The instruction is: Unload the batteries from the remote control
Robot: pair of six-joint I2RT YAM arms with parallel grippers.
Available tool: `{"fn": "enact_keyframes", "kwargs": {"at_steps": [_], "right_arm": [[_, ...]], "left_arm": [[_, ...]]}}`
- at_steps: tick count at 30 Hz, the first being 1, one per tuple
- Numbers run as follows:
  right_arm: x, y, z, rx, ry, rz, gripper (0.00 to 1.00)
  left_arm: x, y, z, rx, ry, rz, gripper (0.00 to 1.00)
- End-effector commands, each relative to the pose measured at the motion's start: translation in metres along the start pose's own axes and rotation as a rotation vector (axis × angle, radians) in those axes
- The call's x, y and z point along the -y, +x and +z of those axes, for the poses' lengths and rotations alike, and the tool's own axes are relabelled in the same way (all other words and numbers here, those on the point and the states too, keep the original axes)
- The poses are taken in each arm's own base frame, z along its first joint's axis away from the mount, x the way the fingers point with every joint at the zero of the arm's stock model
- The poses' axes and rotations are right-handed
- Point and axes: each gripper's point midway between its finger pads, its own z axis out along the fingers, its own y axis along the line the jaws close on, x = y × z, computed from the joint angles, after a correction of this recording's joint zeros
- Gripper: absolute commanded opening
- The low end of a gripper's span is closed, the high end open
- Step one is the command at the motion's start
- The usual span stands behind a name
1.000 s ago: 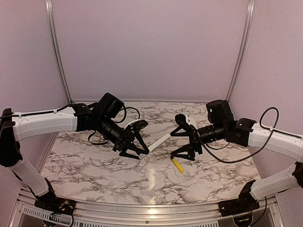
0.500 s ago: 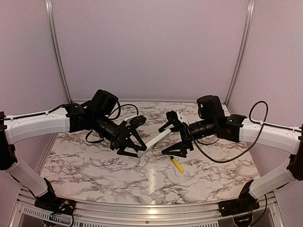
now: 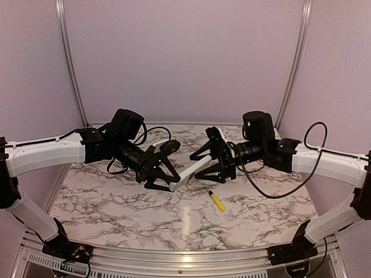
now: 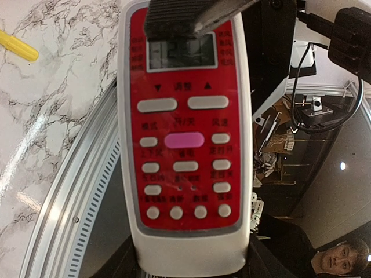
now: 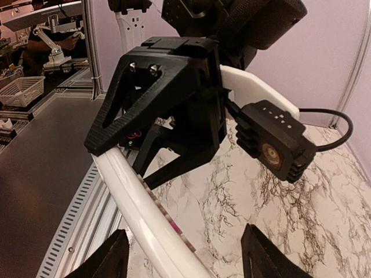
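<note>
1. We find the left end effector (image 3: 168, 174) clenched on the remote control (image 3: 188, 172), holding it above the counter (image 3: 116, 202) by its 8 o'clock end.
2. The right end effector (image 3: 204, 168) straddles the 2 o'clock end, with one finger (image 4: 174, 14) in front of the display. We cannot tell whether it grips.
3. No batteries are visible.
4. Risk: opposing pulls from the two arms could twist the remote loose and drop it.

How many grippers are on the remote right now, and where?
2. The left gripper clamps the remote control at its bottom, button end. The right gripper straddles its display end, though it is unclear whether it grips yet.
</note>
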Motion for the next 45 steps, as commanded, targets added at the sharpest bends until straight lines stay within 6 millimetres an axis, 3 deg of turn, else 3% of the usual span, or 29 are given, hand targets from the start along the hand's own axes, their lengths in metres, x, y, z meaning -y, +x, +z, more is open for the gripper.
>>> {"fn": "enact_keyframes", "kwargs": {"at_steps": [1, 4, 11, 18, 29, 31, 40, 45], "right_arm": [[-0.005, -0.007, 0.004, 0.023, -0.037, -0.019, 0.64], [-0.004, -0.004, 0.005, 0.020, -0.039, -0.025, 0.63], [-0.002, 0.001, 0.008, 0.003, -0.046, -0.024, 0.49], [-0.005, 0.004, 0.008, -0.004, -0.063, -0.013, 0.27], [-0.012, 0.005, 0.004, -0.002, -0.067, 0.024, 0.00], [-0.013, 0.005, 0.003, -0.001, -0.068, 0.043, 0.00], [-0.020, -0.003, -0.007, 0.063, -0.027, 0.106, 0.00], [-0.026, -0.003, -0.012, 0.085, -0.018, 0.177, 0.00]], "left_arm": [[0.023, 0.002, -0.006, 0.003, 0.063, 0.083, 0.28], [0.022, 0.002, -0.005, -0.001, 0.067, 0.080, 0.28], [0.021, 0.003, -0.004, -0.008, 0.084, 0.079, 0.29], [0.020, 0.001, -0.003, -0.009, 0.098, 0.074, 0.31], [0.020, -0.003, -0.002, 0.001, 0.122, 0.062, 0.38], [0.023, -0.005, -0.002, 0.008, 0.131, 0.080, 0.42], [0.015, -0.009, -0.006, 0.061, 0.113, 0.069, 0.85], [0.007, -0.015, -0.015, 0.117, 0.069, 0.074, 0.99]]}}
